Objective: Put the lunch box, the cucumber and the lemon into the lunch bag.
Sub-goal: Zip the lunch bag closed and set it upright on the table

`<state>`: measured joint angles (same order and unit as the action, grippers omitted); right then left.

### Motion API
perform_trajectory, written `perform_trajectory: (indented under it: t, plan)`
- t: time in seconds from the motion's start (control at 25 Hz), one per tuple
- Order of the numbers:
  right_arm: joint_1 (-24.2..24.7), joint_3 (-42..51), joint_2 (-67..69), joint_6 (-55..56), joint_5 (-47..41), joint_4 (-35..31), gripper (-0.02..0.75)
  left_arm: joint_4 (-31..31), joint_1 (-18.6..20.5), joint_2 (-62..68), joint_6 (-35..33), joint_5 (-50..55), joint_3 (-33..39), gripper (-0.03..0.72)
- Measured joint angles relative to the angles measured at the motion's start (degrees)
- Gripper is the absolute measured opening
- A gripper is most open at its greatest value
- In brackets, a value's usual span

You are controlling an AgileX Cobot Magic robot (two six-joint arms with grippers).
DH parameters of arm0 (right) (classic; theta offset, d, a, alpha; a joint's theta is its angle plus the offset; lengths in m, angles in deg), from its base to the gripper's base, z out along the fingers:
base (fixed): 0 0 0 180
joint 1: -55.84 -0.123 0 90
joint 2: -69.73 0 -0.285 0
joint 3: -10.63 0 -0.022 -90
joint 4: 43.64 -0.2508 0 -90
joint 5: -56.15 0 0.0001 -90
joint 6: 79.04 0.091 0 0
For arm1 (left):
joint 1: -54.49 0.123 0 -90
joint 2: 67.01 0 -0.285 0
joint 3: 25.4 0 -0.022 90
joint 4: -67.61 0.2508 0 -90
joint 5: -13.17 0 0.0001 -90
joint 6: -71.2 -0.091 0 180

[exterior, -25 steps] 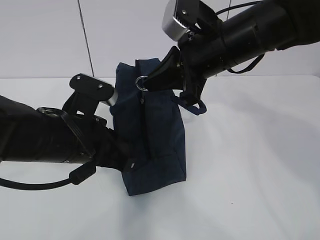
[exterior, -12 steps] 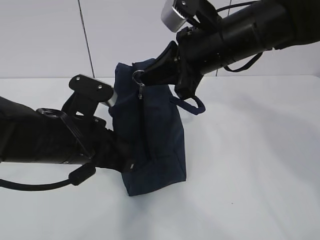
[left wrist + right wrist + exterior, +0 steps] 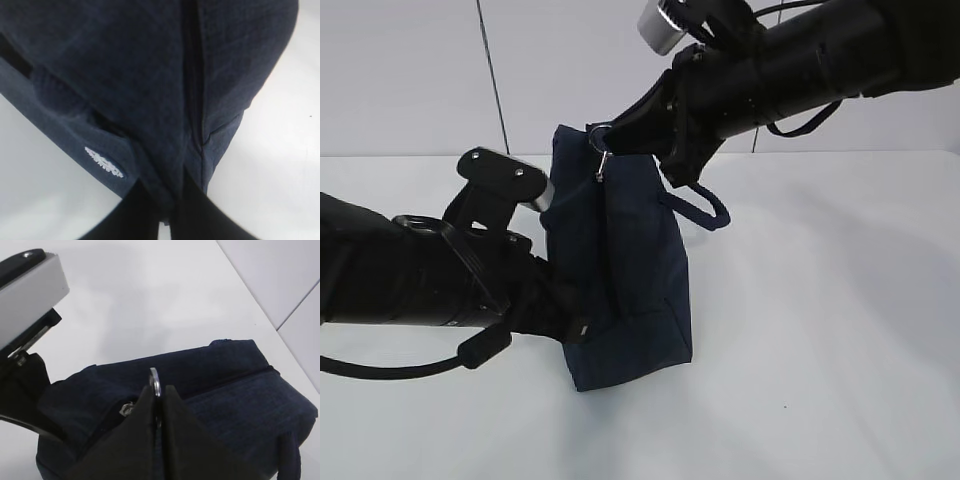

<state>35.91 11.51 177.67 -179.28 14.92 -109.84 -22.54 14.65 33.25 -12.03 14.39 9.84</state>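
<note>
The dark navy lunch bag (image 3: pixel 620 270) stands on the white table, its zipper line running along the side that faces the exterior camera. My right gripper (image 3: pixel 605 140) is shut on the silver ring pull (image 3: pixel 155 381) of the zipper at the bag's top far end. My left gripper (image 3: pixel 165 212) is shut on a fold of the bag's fabric (image 3: pixel 165 185) at its lower near corner, where that arm's black fingers (image 3: pixel 555 315) press in. One loop handle (image 3: pixel 705 208) hangs at the bag's right side. The lunch box, the cucumber and the lemon are out of view.
The white table (image 3: pixel 820 350) spreads around the bag, with a pale wall (image 3: pixel 410 70) behind. The left arm (image 3: pixel 410 285) lies low across the left front. The right arm (image 3: pixel 790 65) reaches in from the upper right above the bag.
My right gripper has moved up and toward the bag's far end with the ring pull in it. The left arm and the bag's base have stayed put.
</note>
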Motion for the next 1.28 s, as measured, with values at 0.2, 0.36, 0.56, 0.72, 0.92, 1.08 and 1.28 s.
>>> perform_trajectory:
  t: [0.2,0.36,0.56,0.72,0.92,1.08,1.28]
  plan:
    - [-0.1,0.0,0.0,0.0,1.3,-0.3,0.008,0.0,0.0,0.0,0.0,-0.1,0.0,-0.003]
    - [-0.1,-0.5,0.9,0.0,1.6,-1.4,0.008,0.0,0.0,0.0,0.0,-0.3,0.0,-0.003]
    - [-0.1,-5.0,4.8,0.0,0.7,-2.3,0.008,0.0,0.0,0.0,0.0,-1.2,0.0,-0.003]
    - [-0.3,-8.9,7.3,0.0,-0.5,-2.0,0.008,0.0,0.0,0.0,0.0,-2.2,-0.1,-0.003]
    - [-0.3,-9.8,8.1,2.5,-1.7,0.5,0.008,0.0,0.0,0.0,0.0,-2.5,-0.1,-0.003]
    - [-0.1,-10.3,8.1,5.9,-3.1,4.7,0.008,0.0,0.0,0.0,0.0,-2.6,0.0,-0.003]
    - [0.0,-10.5,7.7,7.5,-4.5,8.6,0.008,0.0,0.0,-0.8,0.0,-2.6,0.2,0.121]
